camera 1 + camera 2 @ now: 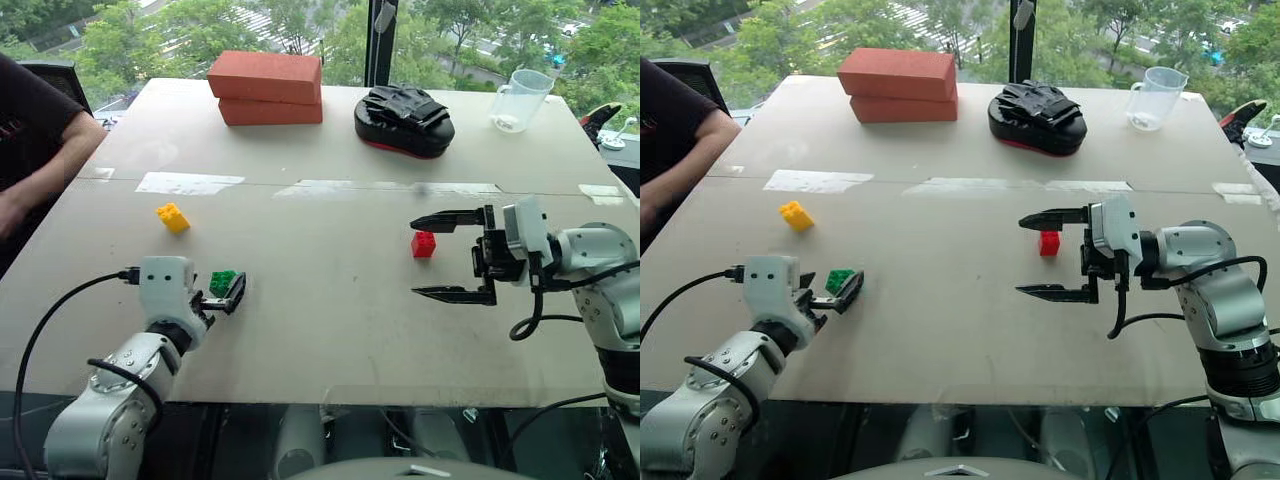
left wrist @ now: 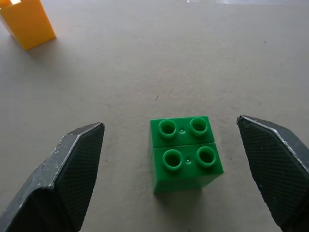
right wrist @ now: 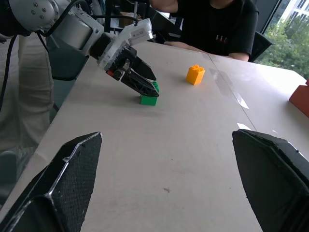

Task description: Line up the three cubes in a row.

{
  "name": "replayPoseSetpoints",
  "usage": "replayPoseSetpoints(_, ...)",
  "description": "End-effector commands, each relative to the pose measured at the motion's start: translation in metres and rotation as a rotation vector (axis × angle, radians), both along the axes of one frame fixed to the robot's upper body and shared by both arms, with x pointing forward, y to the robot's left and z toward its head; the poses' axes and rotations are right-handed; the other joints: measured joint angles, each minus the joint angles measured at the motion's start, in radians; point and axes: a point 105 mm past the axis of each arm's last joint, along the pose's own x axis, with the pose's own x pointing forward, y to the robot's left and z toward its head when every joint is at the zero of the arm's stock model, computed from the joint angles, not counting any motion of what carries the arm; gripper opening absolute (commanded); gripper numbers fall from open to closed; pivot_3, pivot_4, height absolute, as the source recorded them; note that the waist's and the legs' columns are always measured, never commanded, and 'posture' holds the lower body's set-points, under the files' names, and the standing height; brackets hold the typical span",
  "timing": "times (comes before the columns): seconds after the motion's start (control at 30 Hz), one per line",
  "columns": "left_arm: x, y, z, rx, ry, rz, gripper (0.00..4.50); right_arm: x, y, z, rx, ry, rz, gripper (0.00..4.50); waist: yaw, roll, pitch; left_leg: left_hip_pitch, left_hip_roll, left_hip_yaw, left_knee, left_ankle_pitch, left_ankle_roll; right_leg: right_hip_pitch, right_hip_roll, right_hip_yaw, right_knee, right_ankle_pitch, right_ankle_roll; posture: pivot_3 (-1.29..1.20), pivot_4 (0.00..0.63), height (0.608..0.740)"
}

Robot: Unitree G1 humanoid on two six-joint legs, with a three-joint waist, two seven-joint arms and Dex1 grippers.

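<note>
Plastic green block: light, stiff, prob slick-sided; pinch flat sides, not studs. Left gripper jaws spread astride it. Right gripper spread, red block at its 9 o'clock.

Two stacked orange-red bricks, black padded mitt, clear plastic measuring jug along beige counter's far edge; seated person's arm leftward.

Pale beige tabletop with items resting on it.
Yellow studded plastic block left; green one lower left; red one centre-right; two stacked orange-red bricks, black padded mitt, clear plastic jug along top.
</note>
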Motion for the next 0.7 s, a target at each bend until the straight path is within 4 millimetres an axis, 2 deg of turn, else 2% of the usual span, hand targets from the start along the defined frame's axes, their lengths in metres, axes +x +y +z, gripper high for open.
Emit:
replayPoseSetpoints(0.03, 0.004, -0.002, -0.003, -0.003, 0.003, -0.012, 4.11, -0.005, 0.002, 0.006, -0.009, -0.053, 0.001, 4.50, 0.000, 0.000, 0.000, 0.000, 0.000, 0.000, 0.000, 0.000, 0.000, 0.000, 0.000, 0.000, 0.000, 0.000, 0.000, 0.00, 0.150, 0.740)
replayPoseSetpoints(0.1, 0.005, -0.003, -0.007, 0.003, 0.019, -0.022, 3.74, -0.005, 0.001, 0.005, -0.018, -0.057, -0.005, 4.50, 0.000, 0.000, 0.000, 0.000, 0.000, 0.000, 0.000, 0.000, 0.000, 0.000, 0.000, 0.000, 0.000, 0.000, 0.000, 0.00, 0.150, 0.740)
replayPoseSetpoints(0.27, 0.008, -0.001, -0.007, 0.024, 0.003, -0.054, 1.30, -0.006, -0.003, 0.006, -0.022, -0.064, -0.044, 4.50, 0.001, 0.000, 0.000, 0.000, 0.000, 0.000, 0.000, 0.000, 0.000, 0.000, -0.001, 0.000, 0.000, -0.001, 0.001, 0.00, 0.150, 0.740)
replayPoseSetpoints(0.37, 0.009, -0.007, 0.000, 0.012, -0.009, -0.160, 1.29, -0.007, -0.006, 0.005, -0.020, -0.072, -0.096, 4.50, 0.001, 0.000, 0.000, 0.000, 0.000, -0.001, 0.000, 0.000, 0.000, -0.001, -0.001, -0.001, 0.000, -0.001, 0.001, 0.00, 0.150, 0.740)
replayPoseSetpoints(0.47, 0.023, -0.021, 0.024, 0.090, -0.113, -0.392, 1.29, -0.003, -0.015, 0.002, 0.052, -0.016, -0.218, 4.50, 0.005, 0.000, 0.000, -0.001, 0.000, -0.001, 0.000, 0.000, 0.000, -0.001, -0.002, -0.002, 0.000, -0.001, 0.001, 0.00, 0.150, 0.740)
replayPoseSetpoints(0.57, 0.032, -0.044, 0.042, -0.058, -0.097, -0.675, 1.29, -0.006, -0.023, -0.006, 0.060, 0.053, -0.290, 4.50, 0.024, 0.000, 0.000, -0.002, 0.000, -0.003, 0.000, 0.000, -0.001, -0.001, -0.003, -0.005, 0.000, -0.002, 0.003, 0.00, 0.150, 0.740)
replayPoseSetpoints(0.6, 0.035, -0.055, 0.049, -0.055, -0.116, -0.808, 1.29, -0.008, -0.026, -0.008, 0.055, 0.053, -0.314, 4.50, 0.026, 0.000, 0.000, -0.002, 0.000, -0.003, 0.000, 0.000, -0.001, -0.001, -0.003, -0.005, 0.000, -0.002, 0.003, 0.00, 0.150, 0.740)
replayPoseSetpoints(0.7, 0.050, -0.076, 0.052, 0.020, -0.095, -1.116, 1.29, -0.014, -0.037, -0.014, 0.043, 0.073, -0.386, 4.50, 0.029, 0.001, 0.000, -0.002, -0.003, -0.002, 0.000, 0.000, 0.000, -0.001, -0.005, -0.005, 0.000, -0.002, 0.003, 0.00, 0.150, 0.740)
